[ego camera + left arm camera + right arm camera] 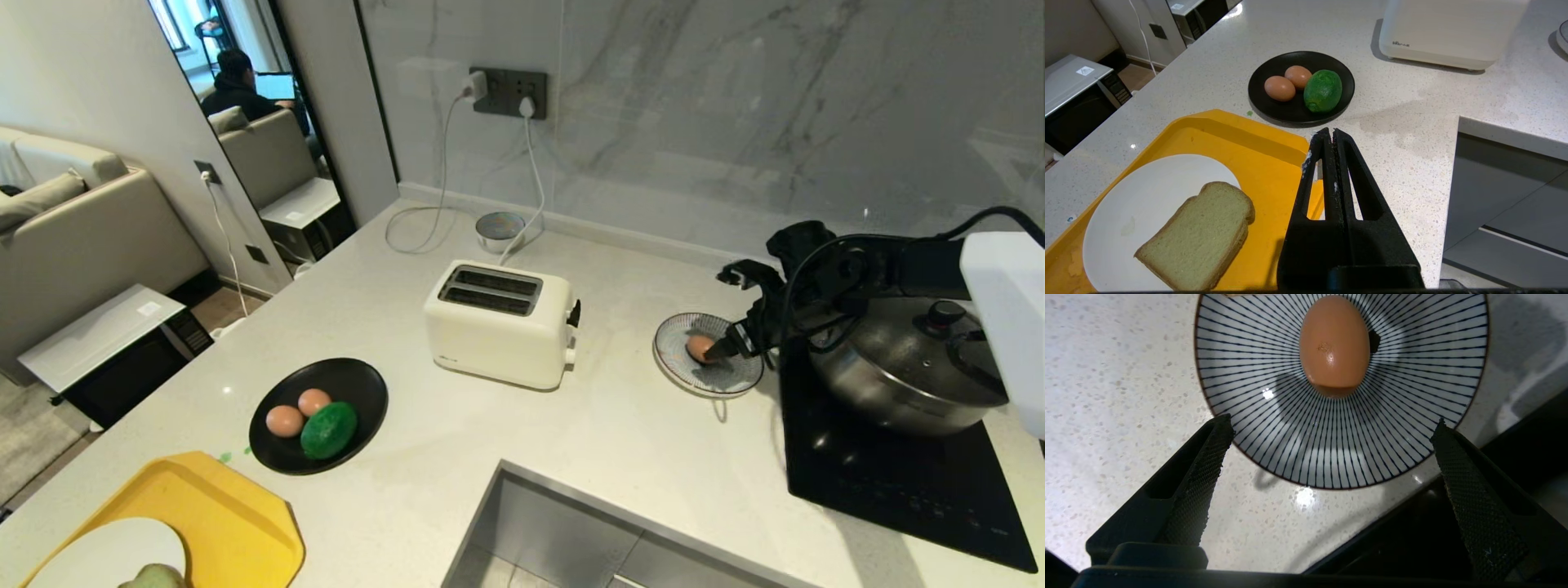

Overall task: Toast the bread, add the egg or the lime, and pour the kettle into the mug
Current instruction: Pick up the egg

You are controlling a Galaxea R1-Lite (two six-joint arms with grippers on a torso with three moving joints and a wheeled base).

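Egg (700, 347) is lying alone in the striped dish (709, 377) at right centre of the head view, just left of the black cooktop (890, 474) bearing the steel pot (906, 380). Right gripper (722, 349) is hovering over that dish with its fingers (1198, 486) spread wide, gripping nothing; the egg is sitting clear beyond the tips. Two further eggs (1280, 88) and the lime (1323, 90) are resting together on the black plate (1290, 114), lower left of the toaster (500, 322). Bread (1202, 234) is lying on the white plate (1126, 204) in the yellow tray (1265, 163), bottom left. Left gripper (1329, 136) is hanging above the tray's edge, fingers pressed together, empty.
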